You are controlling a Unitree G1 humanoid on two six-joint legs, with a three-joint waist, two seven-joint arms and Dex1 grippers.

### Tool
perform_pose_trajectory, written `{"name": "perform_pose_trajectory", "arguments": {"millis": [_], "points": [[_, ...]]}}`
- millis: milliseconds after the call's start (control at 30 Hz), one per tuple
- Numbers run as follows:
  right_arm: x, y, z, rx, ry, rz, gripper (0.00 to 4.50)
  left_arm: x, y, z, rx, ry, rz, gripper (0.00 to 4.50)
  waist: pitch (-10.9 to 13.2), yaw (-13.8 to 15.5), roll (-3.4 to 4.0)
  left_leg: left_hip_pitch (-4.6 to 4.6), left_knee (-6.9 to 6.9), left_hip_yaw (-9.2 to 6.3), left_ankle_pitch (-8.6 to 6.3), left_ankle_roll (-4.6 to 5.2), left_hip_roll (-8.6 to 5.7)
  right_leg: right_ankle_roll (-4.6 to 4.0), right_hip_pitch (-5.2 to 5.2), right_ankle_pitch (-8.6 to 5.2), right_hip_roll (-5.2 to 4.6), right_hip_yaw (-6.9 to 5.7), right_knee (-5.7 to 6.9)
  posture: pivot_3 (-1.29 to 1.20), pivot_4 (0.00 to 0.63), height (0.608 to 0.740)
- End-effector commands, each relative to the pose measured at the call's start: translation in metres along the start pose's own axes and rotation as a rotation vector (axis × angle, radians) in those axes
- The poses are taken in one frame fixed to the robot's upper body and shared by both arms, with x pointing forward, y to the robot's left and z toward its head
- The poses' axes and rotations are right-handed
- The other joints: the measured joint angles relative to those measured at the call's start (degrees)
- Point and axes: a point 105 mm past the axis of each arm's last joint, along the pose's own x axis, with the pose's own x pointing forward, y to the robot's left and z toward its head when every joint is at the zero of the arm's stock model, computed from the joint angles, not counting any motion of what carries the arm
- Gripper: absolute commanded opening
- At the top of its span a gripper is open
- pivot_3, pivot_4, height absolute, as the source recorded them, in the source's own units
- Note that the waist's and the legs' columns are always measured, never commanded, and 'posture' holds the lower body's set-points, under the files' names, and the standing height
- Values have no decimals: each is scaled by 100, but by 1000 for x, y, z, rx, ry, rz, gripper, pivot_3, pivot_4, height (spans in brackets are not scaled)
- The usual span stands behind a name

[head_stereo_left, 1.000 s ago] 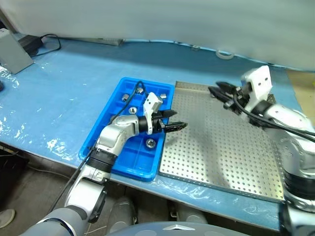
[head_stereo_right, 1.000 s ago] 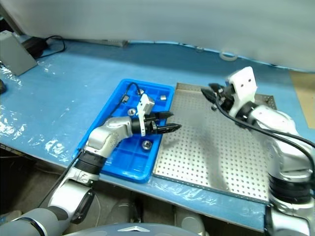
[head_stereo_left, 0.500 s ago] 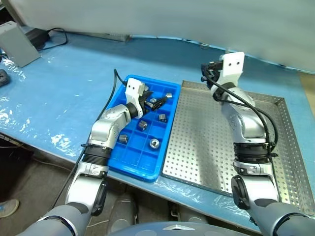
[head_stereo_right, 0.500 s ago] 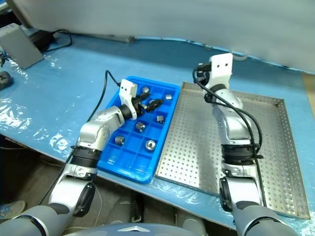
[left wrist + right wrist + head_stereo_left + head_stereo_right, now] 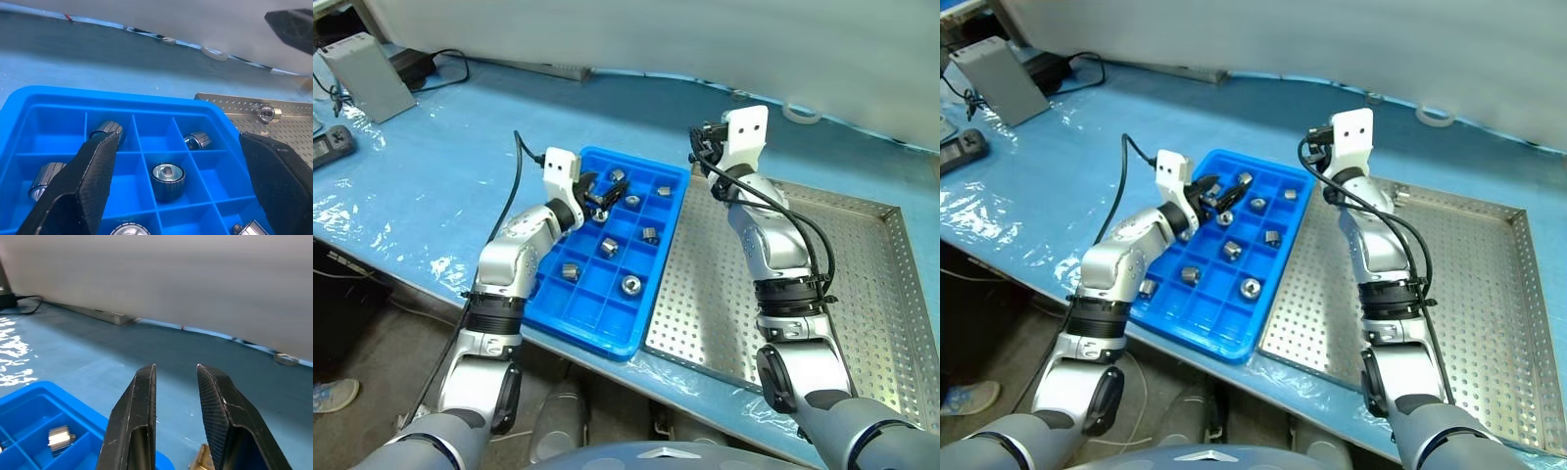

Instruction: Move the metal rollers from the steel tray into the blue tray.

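The blue tray (image 5: 592,313) lies left of the steel tray (image 5: 862,294). Several metal rollers, such as one (image 5: 631,285), another (image 5: 649,234) and a third (image 5: 167,177), sit singly in its compartments. One roller (image 5: 266,113) rests on the steel tray near its far left corner. My left gripper (image 5: 597,194) hovers open over the blue tray's far cells; in its wrist view its fingers (image 5: 88,181) stand wide apart with nothing between them. My right gripper (image 5: 699,147) is partly open and empty, held above the gap between both trays' far ends and pointing away across the table.
The pale blue sheet (image 5: 440,186) covers the table. A grey box (image 5: 372,86), cables (image 5: 445,64) and a black handset (image 5: 333,147) lie at the far left. A white tape ring (image 5: 801,113) sits at the back. The table's front edge runs close below the trays.
The camera has shifted. My left gripper swung back from the steel tray's edge to over the blue tray's far cells, still open. My right gripper moved left to the trays' far ends, still partly open.
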Motion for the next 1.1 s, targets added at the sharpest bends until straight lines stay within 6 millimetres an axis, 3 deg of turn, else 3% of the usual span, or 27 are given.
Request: {"name": "perform_pose_trajectory", "arguments": {"millis": [33, 167, 467, 533, 667, 700, 767, 833, 867, 933, 967, 1000, 1033, 1100], "points": [[1, -24, 15, 91, -41, -118, 1330, 2, -5, 24, 17, -59, -29, 4173, 1, -4, 1, 0, 0, 0, 1, -1, 0, 0, 0, 0, 0, 1, 0, -42, 150, 740], [-1, -31, 17, 139, -52, -148, 1330, 13, 3, 34, 22, -53, 11, 4173, 1, -39, 1, 0, 0, 1, 2, -3, 0, 0, 0, 0, 0, 1, 2, -63, 150, 740], [-8, -33, 18, 129, -58, -161, 1330, 22, -3, 28, 51, -22, -34, 4173, 14, -78, 5, 24, -35, 22, -2, 1, 1, -4, 9, -2, 0, 3, -17, -96, 150, 740], [-10, -33, 18, 128, -55, -162, 1330, 24, -3, 28, 67, -23, -28, 4173, 57, -72, 13, 107, -112, 45, -15, 20, 1, -20, 99, -14, 8, 0, -99, -104, 150, 740], [-11, -30, 17, 126, -49, -144, 1330, 26, -12, 30, 92, -41, -46, 4173, 131, -33, 46, 398, -314, 121, -27, 19, 6, -6, 454, -24, 21, -20, -355, -113, 150, 740], [-11, -28, 18, 122, -48, -135, 1330, 27, -14, 29, 82, -41, -49, 4173, 131, -18, 45, 412, -339, 121, -39, 26, 5, -1, 481, -28, 29, -17, -407, -116, 150, 740], [-12, -25, 19, 116, -49, -123, 1330, 27, -17, 28, 59, -45, -60, 4173, 130, -40, 45, 353, -319, 107, -48, 35, 3, 4, 440, -19, 42, 3, -436, -120, 150, 740], [-13, -25, 20, 112, -49, -119, 1330, 27, -19, 27, 47, -43, -77, 4173, 122, -87, 18, 280, -274, 82, -61, 67, -41, 13, 308, -12, 26, 12, -353, -127, 150, 740], [-13, -25, 20, 110, -49, -119, 1330, 28, -18, 26, 54, -36, -73, 4173, 117, -110, 1, 256, -247, 69, -73, 89, -95, -23, 156, -33, -11, 30, -169, -129, 150, 740], [-14, -26, 20, 106, -47, -120, 1330, 29, -19, 25, 46, -42, -82, 4173, 116, -172, -56, 262, -169, -1, -113, 110, -202, -10, -143, -44, -135, 185, 306, -142, 150, 740], [-15, -26, 20, 102, -47, -120, 1330, 29, -21, 25, 36, -47, -89, 4173, 109, -210, -120, 252, -128, -25, -114, 104, -262, 58, -152, -81, -154, 270, 294, -142, 150, 740], [-15, -26, 21, 98, -47, -121, 1330, 29, -23, 25, 32, -48, -102, 4173, 106, -231, -111, 144, -70, -26, -127, 122, -349, 257, -69, -225, -140, 378, 240, -147, 150, 740], [-16, -27, 21, 91, -47, -124, 1330, 29, -27, 24, 37, -46, -119, 4173, 106, -222, -109, 20, 93, -45, -142, 207, -329, 256, -47, -224, -96, 429, 251, -147, 150, 740], [-18, -28, 22, 78, -49, -131, 1330, 30, -31, 23, 40, -40, -140, 4173, 105, -244, -71, -60, 229, -43, -139, 143, -196, 244, -3, -217, -27, 377, 282, -147, 150, 740]]}}
